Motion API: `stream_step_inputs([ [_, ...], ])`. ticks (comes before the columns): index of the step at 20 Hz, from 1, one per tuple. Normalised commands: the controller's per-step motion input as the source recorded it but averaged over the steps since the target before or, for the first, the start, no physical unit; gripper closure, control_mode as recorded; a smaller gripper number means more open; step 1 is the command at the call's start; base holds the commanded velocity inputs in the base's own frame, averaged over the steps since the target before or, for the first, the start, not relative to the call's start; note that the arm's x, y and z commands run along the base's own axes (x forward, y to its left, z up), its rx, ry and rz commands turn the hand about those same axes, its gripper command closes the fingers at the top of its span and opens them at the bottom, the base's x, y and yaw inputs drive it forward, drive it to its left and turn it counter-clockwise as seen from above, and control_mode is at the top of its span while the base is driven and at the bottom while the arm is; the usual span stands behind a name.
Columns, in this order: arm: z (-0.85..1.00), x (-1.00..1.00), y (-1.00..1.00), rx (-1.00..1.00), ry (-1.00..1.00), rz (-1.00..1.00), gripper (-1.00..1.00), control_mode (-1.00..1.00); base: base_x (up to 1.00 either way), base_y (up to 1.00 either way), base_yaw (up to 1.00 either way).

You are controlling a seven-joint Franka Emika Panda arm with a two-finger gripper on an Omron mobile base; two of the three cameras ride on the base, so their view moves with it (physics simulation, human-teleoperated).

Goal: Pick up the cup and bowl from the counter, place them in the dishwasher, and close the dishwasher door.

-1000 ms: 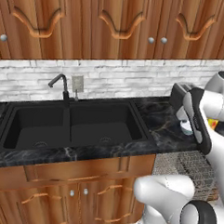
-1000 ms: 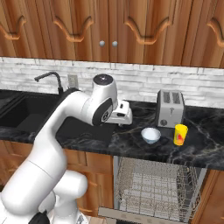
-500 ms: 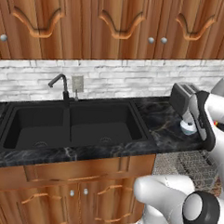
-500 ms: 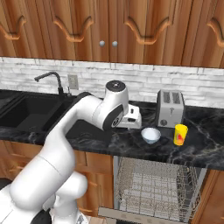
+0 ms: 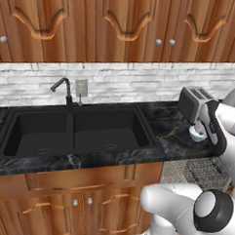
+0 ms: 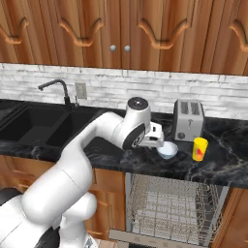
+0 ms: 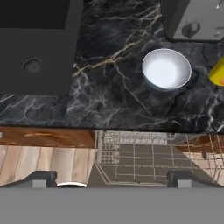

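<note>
A black marble-like counter (image 6: pixel 227 164) with pale veins runs under a white brick backsplash (image 6: pixel 145 89) and a row of wooden wall cabinets (image 6: pixel 121 34). At its left end sits a black double sink (image 5: pixel 74 132) with a dark tap (image 5: pixel 62 89) behind it and a wall socket (image 5: pixel 81 87) just beside the tap. In the right base view a silver toaster (image 6: pixel 188 120) stands at the back of the counter, at about 2 o'clock from the bowl (image 6: pixel 167 150). The yellow cup (image 6: pixel 199 149) stands upright near the counter's front, at 3 o'clock from the bowl and apart from it. The bowl rests upright on the counter, just in front of the toaster, and looks to hold nothing. The arm's white wrist reaches across the counter and partly covers the bowl's left side in that view. In the hand view the bowl (image 7: pixel 166 69) lies at about 1 o'clock, the sink basin at 10 o'clock, the toaster's front at the top right corner. The gripper (image 7: pixel 109 180) hangs above the counter's front edge with its jaws spread wide, holding nothing. Below the counter the dishwasher (image 6: pixel 174 206) stands open between wooden cabinets, its wire rack (image 6: pixel 169 198) bare of dishes, its door (image 6: pixel 145 238) dropped down in front.
</note>
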Motion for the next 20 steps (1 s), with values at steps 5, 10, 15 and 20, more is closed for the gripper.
stream_step_inputs([
  [5,-0.22,0.19,-0.24,0.0,0.0,0.0,-1.0,-1.0,0.0,0.0,0.0],
  [10,-0.24,0.22,-0.19,0.0,0.0,0.0,-1.0,-1.0,0.0,0.0,0.0],
  [15,-0.3,0.33,-0.02,0.0,0.0,0.0,-1.0,-1.0,0.0,0.0,0.0],
  [20,-0.23,0.32,-0.03,0.0,0.0,0.0,-1.0,-1.0,0.0,0.0,0.0],
])
